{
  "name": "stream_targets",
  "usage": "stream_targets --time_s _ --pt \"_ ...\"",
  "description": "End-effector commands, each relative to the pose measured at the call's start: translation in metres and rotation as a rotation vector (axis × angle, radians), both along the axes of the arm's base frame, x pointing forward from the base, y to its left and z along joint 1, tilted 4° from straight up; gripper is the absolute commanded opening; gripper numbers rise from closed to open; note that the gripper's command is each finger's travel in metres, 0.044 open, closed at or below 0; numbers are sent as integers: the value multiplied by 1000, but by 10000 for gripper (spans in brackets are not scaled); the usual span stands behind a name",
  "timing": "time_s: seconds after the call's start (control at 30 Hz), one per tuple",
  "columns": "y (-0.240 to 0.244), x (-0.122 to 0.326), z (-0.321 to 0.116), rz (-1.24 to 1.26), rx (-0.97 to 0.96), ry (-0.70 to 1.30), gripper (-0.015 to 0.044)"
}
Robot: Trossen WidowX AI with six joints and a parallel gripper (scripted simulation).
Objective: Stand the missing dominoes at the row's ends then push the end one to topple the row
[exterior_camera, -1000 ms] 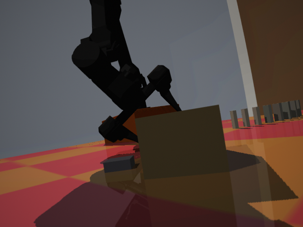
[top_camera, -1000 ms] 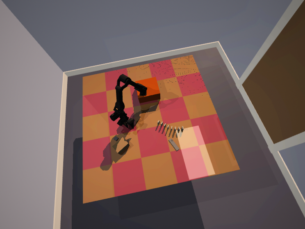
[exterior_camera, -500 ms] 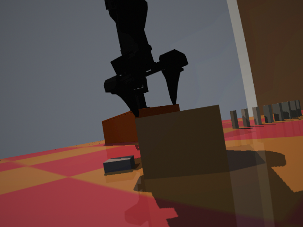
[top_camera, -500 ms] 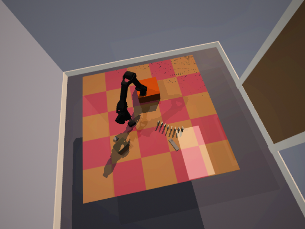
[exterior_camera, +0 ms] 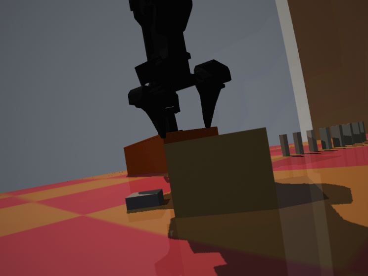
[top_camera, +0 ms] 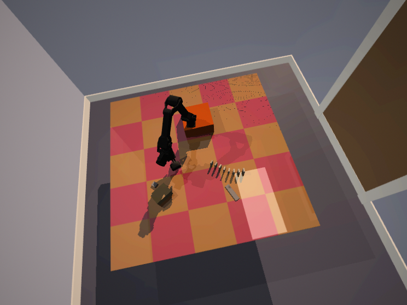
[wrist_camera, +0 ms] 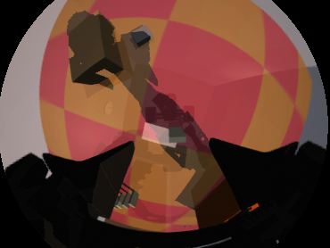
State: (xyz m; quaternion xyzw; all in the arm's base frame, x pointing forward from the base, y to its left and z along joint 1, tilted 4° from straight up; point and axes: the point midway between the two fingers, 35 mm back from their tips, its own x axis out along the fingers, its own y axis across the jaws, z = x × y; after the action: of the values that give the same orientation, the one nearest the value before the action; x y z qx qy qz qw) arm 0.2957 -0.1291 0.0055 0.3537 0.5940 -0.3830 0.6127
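Note:
My gripper (top_camera: 170, 162) (exterior_camera: 185, 132) (wrist_camera: 172, 143) is open and empty, raised above the floor left of the row. A curved row of several grey dominoes (top_camera: 224, 170) (exterior_camera: 325, 138) (wrist_camera: 127, 197) stands upright. A pale domino (top_camera: 232, 192) lies flat just in front of the row's right part. A short grey block (top_camera: 154, 185) (exterior_camera: 144, 199) (wrist_camera: 142, 37) lies by the olive box. In the wrist view a small grey-green block (wrist_camera: 177, 135) shows below, between the fingertips, beside a pale patch; I cannot tell whether it stands or lies. The olive box hides that spot in the exterior view.
The olive box (top_camera: 161, 193) (exterior_camera: 219, 172) (wrist_camera: 90, 48) stands in front of the gripper. The arm's base sits on an orange box (top_camera: 201, 113) (exterior_camera: 145, 157). The arm's shadow crosses the checkered mat (top_camera: 131, 256). A bright light patch lies right of the flat domino.

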Motion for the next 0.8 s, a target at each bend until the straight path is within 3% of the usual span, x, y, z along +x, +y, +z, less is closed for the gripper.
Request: stream_targets --time_s 0.0,0.57,0.77 --pt "2 -12 -37 -6 8 38 440" --pt "2 -13 -54 -6 8 38 440" --pt "2 -13 -54 -6 8 38 282"
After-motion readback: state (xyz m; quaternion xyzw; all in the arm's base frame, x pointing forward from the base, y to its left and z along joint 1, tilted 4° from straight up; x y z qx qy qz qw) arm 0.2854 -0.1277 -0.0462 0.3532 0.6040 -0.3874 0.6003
